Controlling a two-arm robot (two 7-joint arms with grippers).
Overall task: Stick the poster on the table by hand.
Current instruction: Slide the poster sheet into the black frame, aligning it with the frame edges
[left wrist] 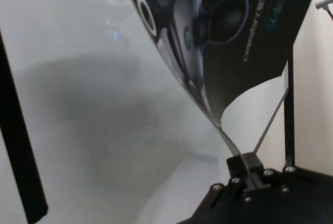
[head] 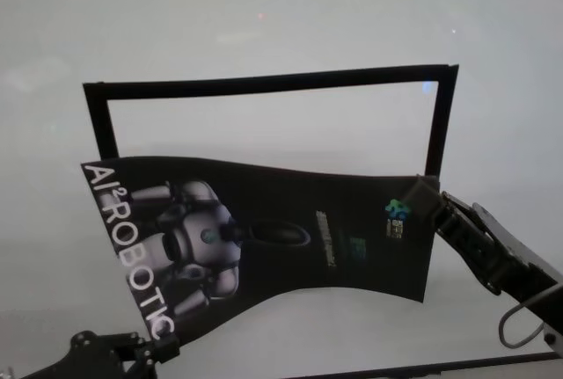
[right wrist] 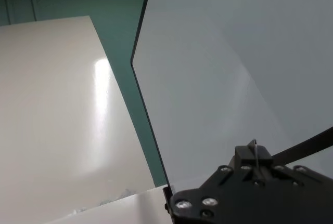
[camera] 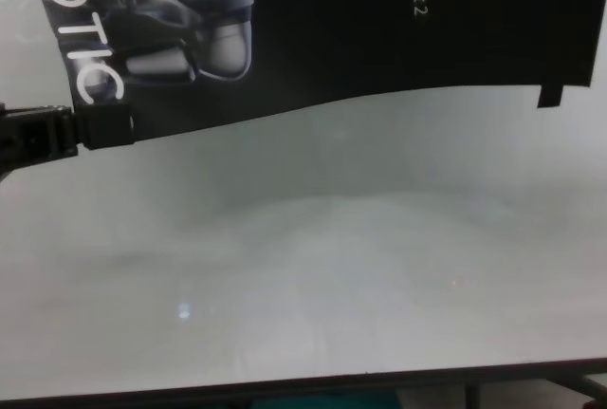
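Left black blocky gripper (head: pixel 163 348) is low at the near left of the wide pale grey matte counter (head: pixel 264 18), jaws clenched on the near left corner of the large glossy black poster with the grey-white robot picture (head: pixel 290 229); chest view shows that gripper (camera: pixel 100 129) pinching the corner just under the white "OTIC" letters, and the left wrist view shows the sheet's edge running into the finger tips (left wrist: pixel 250 164). Poster is held off the counter, sagging and wavy between the two arms, tilted so the left end sits nearer than the right. Behind it, a rectangle of narrow black tape strips (head: pixel 264 84) lies flat on the counter; the poster overlaps its lower part. Right black gripper (head: pixel 431 199) on its segmented arm comes in from the right, jaws clamped on the poster's far right corner; right wrist view shows a thin edge caught in the finger tips (right wrist: pixel 253 156).
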